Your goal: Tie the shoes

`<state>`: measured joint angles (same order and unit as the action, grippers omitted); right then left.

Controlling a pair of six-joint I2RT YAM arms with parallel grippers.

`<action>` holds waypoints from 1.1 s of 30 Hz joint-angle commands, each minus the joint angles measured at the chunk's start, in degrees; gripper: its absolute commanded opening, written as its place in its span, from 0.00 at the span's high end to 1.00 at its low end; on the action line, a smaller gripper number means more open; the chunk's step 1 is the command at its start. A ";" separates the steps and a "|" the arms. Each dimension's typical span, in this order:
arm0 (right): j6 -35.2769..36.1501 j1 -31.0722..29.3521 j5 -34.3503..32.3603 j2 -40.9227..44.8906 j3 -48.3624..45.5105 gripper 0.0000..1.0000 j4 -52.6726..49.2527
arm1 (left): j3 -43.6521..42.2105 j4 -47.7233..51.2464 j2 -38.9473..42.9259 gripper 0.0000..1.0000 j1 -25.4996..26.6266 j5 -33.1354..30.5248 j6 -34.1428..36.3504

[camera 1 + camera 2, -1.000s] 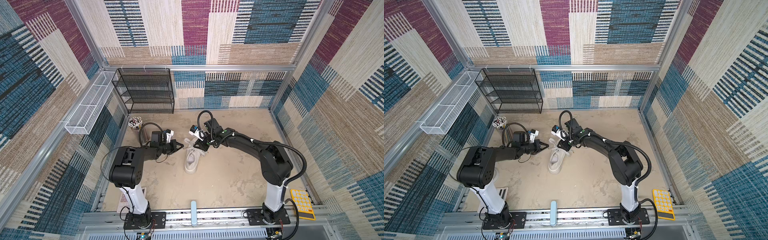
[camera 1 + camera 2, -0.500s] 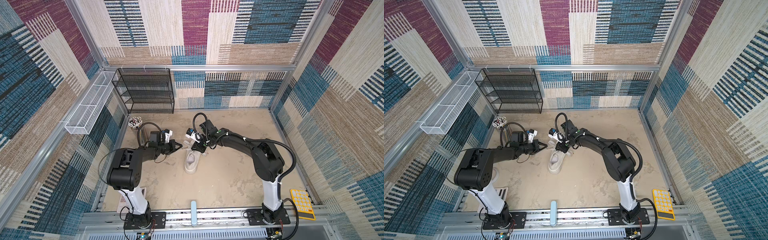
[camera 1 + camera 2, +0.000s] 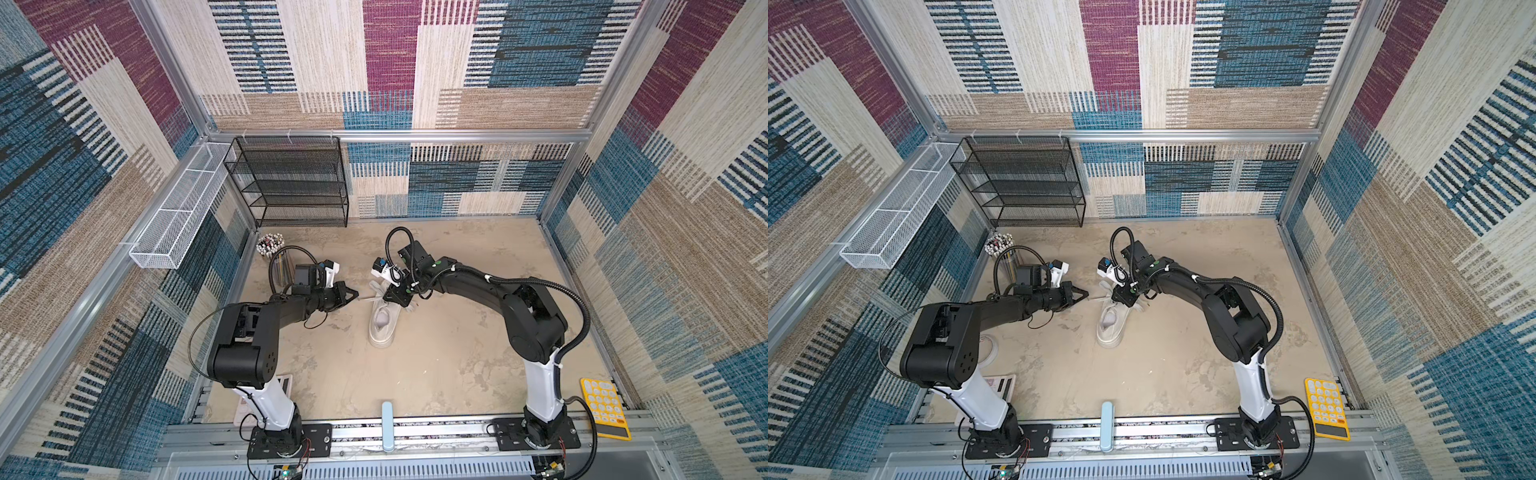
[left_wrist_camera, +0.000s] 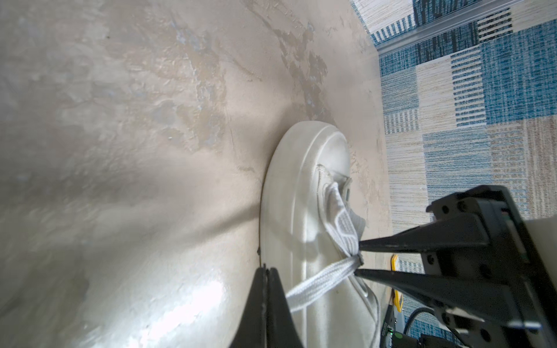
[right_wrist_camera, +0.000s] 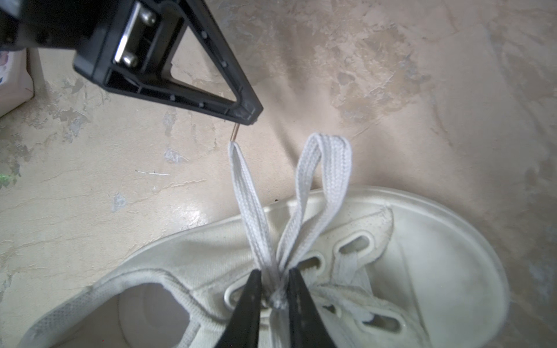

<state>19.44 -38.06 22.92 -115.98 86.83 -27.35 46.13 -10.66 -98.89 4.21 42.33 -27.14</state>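
Since a second ago the right arm's elbow has swung inward, while both grippers have barely shifted. On the table the white platform sneaker sits mid-surface, toe toward 12 o'clock in both top views. Over its eyelets the right gripper is pinched on the laces just above the knot. At the shoe's 10 o'clock the left gripper is clamped together on only the thin tip of one taut strand; a free lace loop stands beside it. Likely trouble: more pull could slip that sliver of grip, drag the light shoe, or draw the loop out.
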 commanded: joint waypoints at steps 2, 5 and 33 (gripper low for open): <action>-0.63 -0.07 -1.12 -0.03 -0.33 0.82 -0.64 | -0.48 0.08 0.71 1.00 -0.51 -1.31 1.21; -0.59 -0.06 -0.90 -0.27 -0.06 0.82 -0.78 | -0.34 0.52 0.72 1.00 -0.58 -1.28 1.53; -1.67 -0.06 0.12 -0.22 0.41 0.79 -0.16 | 6.21 9.28 4.69 0.35 1.54 -0.65 9.47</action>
<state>18.17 -38.02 23.03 -116.25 87.00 -27.64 50.89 -3.86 -93.06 4.80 39.66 -20.91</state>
